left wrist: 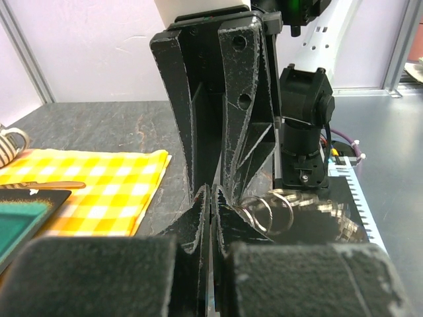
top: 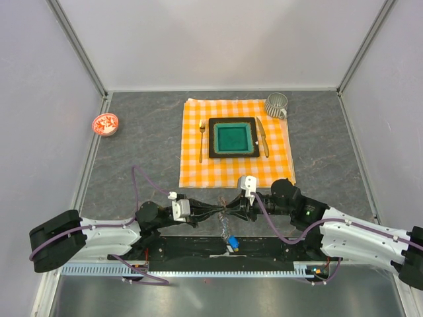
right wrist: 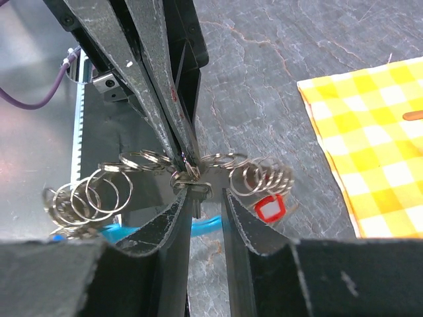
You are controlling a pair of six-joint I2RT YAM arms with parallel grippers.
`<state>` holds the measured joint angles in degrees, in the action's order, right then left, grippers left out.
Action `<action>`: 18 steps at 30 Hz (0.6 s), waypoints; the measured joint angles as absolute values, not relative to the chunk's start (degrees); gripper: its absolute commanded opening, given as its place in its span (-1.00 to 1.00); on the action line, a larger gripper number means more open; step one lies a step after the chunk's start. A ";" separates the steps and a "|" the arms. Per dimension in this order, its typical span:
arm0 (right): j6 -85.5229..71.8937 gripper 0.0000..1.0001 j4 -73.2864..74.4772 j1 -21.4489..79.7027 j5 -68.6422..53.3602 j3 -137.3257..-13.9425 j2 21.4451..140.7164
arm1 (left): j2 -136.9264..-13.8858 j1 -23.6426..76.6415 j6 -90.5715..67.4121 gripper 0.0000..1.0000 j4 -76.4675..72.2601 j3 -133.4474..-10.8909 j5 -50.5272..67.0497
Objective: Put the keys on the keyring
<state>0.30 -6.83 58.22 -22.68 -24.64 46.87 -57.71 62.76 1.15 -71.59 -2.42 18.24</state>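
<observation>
Both grippers meet over the table's near edge. My left gripper (top: pixel 221 212) is shut, its tips (left wrist: pixel 213 190) pressed together; in the right wrist view it (right wrist: pixel 186 158) comes down from the top and pinches a silvery ring of the keyring (right wrist: pixel 187 168). Chains of small rings (right wrist: pixel 86 198) hang on both sides, with the cyan clip (right wrist: pixel 206 228) below. A small silver key (right wrist: pixel 200 193) hangs at the pinched ring, against the left finger of my right gripper (right wrist: pixel 205 193). That gripper's jaws stand apart. A red-and-white tag hangs just to the right.
A yellow checked cloth (top: pixel 195 173) lies behind, carrying a black square plate (top: pixel 213 139), a fork (top: pixel 201 140) and a knife (top: pixel 262 135). A striped mug (top: pixel 277 104) stands at its far right corner. A red-and-white dish (top: pixel 105 123) sits far left. A black base plate (top: pixel 192 249) spans the near edge.
</observation>
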 measured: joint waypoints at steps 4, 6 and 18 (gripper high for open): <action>0.47 -0.38 -6.83 58.22 -22.70 -24.69 45.95 | -57.71 62.76 1.15 -0.96 -71.66 -2.42 18.79; 0.62 -0.38 -6.79 58.22 -22.70 -24.84 45.74 | -57.71 62.76 1.15 -0.96 -71.66 -2.42 19.27; 1.15 -0.62 -6.83 58.22 -25.15 -26.06 46.11 | -58.13 62.76 1.15 -0.96 -71.68 -2.42 19.66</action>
<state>1.15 -6.83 58.22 -25.15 -26.06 46.11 -58.13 62.76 1.15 -71.68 -2.42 19.66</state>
